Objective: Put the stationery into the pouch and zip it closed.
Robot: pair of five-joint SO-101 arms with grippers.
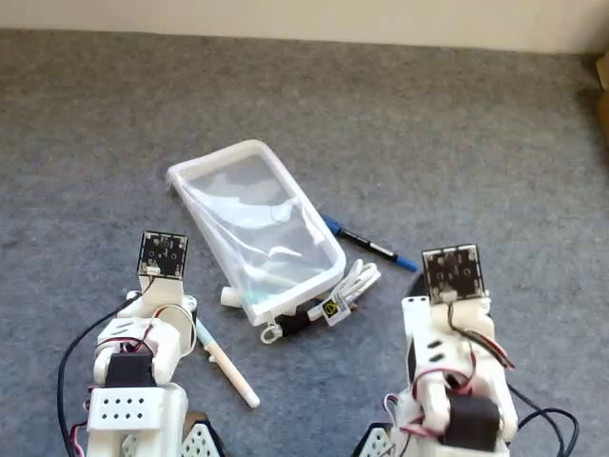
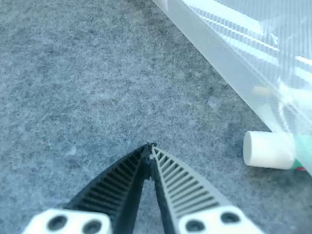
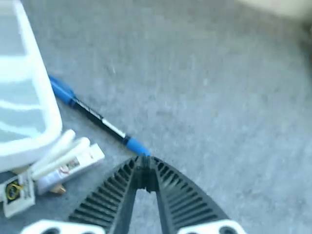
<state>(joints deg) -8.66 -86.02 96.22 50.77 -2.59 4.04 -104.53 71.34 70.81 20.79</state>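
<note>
A clear pouch (image 1: 255, 227) with a white rim lies flat on the grey carpet; its edge (image 2: 229, 68) runs past my left gripper (image 2: 148, 148), which is shut and empty just above the carpet. A white tube end (image 2: 267, 149) pokes out beside the pouch. A cream pen (image 1: 226, 362) lies near the left arm (image 1: 160, 286). A blue and black pen (image 1: 366, 245) lies right of the pouch; its blue tip (image 3: 136, 145) sits just ahead of my shut, empty right gripper (image 3: 145, 163). A bundled white cable (image 3: 63, 158) with a tag rests by the pouch corner (image 3: 29, 122).
Grey carpet (image 1: 457, 124) spreads wide behind and to both sides of the pouch. A pale wall base (image 1: 304, 19) runs along the far edge. A small metal ring (image 1: 271, 333) lies by the pouch's near corner.
</note>
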